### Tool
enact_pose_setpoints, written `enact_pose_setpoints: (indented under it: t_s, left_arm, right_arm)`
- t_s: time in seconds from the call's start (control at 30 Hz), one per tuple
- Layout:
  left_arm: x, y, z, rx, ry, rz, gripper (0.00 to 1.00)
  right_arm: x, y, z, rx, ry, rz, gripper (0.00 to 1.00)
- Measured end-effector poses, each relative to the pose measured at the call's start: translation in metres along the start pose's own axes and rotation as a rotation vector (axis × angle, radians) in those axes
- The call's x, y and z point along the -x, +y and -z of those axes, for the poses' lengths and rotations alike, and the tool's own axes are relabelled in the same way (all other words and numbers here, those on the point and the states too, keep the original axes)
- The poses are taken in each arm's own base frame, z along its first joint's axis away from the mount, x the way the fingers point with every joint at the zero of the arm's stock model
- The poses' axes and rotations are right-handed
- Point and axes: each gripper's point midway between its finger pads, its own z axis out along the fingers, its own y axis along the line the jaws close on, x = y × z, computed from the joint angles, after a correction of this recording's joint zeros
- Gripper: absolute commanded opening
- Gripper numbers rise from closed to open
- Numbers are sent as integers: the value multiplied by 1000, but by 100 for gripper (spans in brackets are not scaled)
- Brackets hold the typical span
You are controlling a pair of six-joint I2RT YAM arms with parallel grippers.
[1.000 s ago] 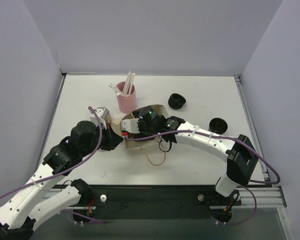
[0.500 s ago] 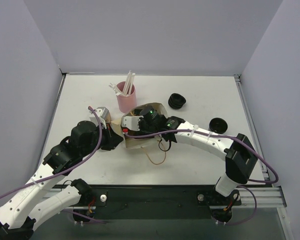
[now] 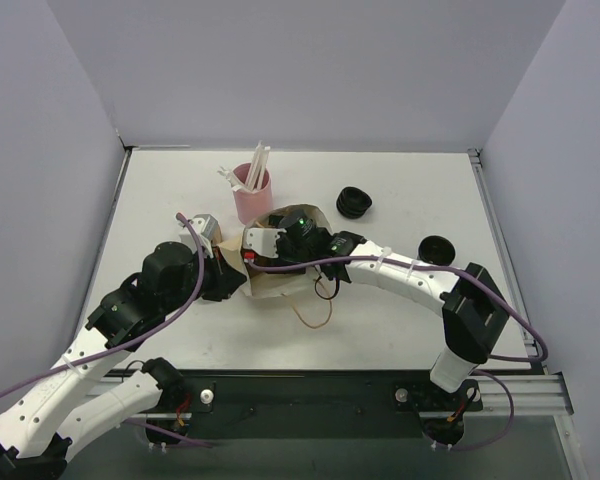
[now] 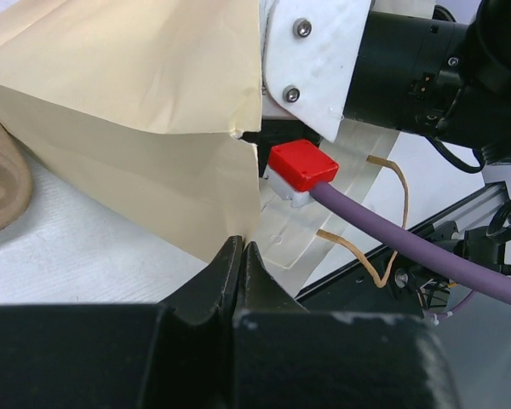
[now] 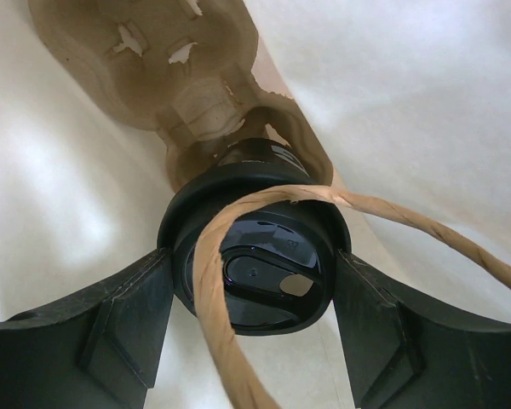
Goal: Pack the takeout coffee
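The left jaws pinch the edge of the bag (image 4: 136, 128). The right jaws are inside it, holding the cup (image 5: 277, 247) by both sides

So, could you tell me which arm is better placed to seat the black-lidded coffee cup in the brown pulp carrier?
Right. The right gripper is inside the tan paper bag, its fingers clasping the black-lidded coffee cup above the brown pulp carrier. The left gripper is shut on the bag's edge.
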Motion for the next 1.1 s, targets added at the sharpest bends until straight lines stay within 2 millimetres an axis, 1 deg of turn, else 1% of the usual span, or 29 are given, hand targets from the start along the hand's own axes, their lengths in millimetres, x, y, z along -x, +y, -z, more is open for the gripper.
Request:
enact_pose_setpoints:
  t_s: [0.13,0.37,0.63,0.87,1.0,1.1]
  left_arm:
    - [0,0,0,0,0,2,0]
    - [2,2,0,14,-11,2,0]
    - [3,3,0,19,-17,5,0]
    - [3,3,0,21,-17,6,0]
    - [3,4,0,21,-17,8,0]
    - [2,4,0,21,-16,10,0]
  right_arm:
    - [1,1,-2,4,-6,-8,33]
    - [6,-2,-6,-13,-27,-28,33]
    - [5,-6,-9,-26,-36,-60,33]
    - [5,-3,-18,-17,-49,-83,33]
    - [6,-2,-19,-13,-52,-96,33]
    - [6,-1,-19,-12,-52,-104,35]
